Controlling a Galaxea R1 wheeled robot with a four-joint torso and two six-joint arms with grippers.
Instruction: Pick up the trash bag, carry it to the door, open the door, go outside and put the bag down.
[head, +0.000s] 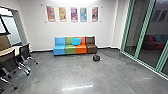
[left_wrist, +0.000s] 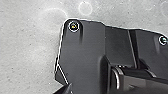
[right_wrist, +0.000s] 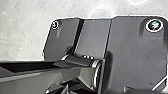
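A small dark bundle, which looks like the trash bag (head: 96, 58), rests on the grey floor in the head view, in front of the brown end of the sofa and some way ahead of the robot. Glass doors or panels in green frames (head: 137, 51) stand along the right side; whether one of them is the task's door I cannot tell. Both wrist views look down past the robot's own dark plate to the floor. How either gripper's fingers stand, I cannot tell.
A sofa of blue, green, orange and brown seats (head: 70, 50) with a blue cushion (head: 76, 41) stands by the far wall. Black chairs (head: 11, 61) on casters and a table (head: 17, 49) are at the left. Posters hang above the sofa.
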